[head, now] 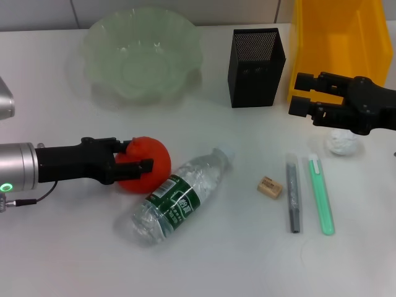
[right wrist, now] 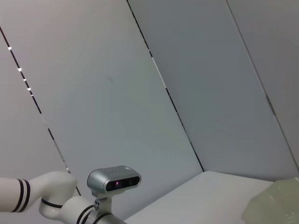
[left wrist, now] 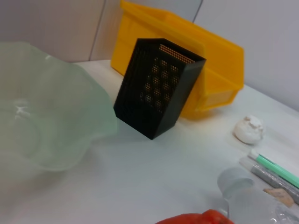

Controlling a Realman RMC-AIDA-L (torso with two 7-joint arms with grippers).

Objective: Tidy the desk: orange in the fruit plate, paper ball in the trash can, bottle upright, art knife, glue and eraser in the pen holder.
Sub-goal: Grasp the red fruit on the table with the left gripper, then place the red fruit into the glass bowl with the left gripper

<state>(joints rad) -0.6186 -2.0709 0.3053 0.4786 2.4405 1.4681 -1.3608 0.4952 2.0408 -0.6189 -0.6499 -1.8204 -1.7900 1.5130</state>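
So the left claw (head: 133, 162) has its black fingers starting to close around the red-orange round orange (head: 146, 164), which is sitting on the white surface (head: 204, 260) at about 8 o'clock from the middle, touching the lying clear plastic bottle with the dark green label (head: 176, 199). The translucent pale-green scalloped fruit plate (head: 99, 37) is up at 11 o'clock with nothing in it, so my read is the orange step is only just starting.

Everything else looks undone: bottle flat on its side, white crumpled paper ball (head: 342, 142) on the surface at 3 o'clock near the bright yellow plastic trash can (head: 365, 31), and the small tan eraser (head: 270, 186), grey stick (head: 292, 197) and green stick (head: 321, 195) lying at 4 o'clock, well apart from the black mesh pen holder (head: 256, 68).

The right claw (head: 301, 96) hovers spread wide just above the paper ball.
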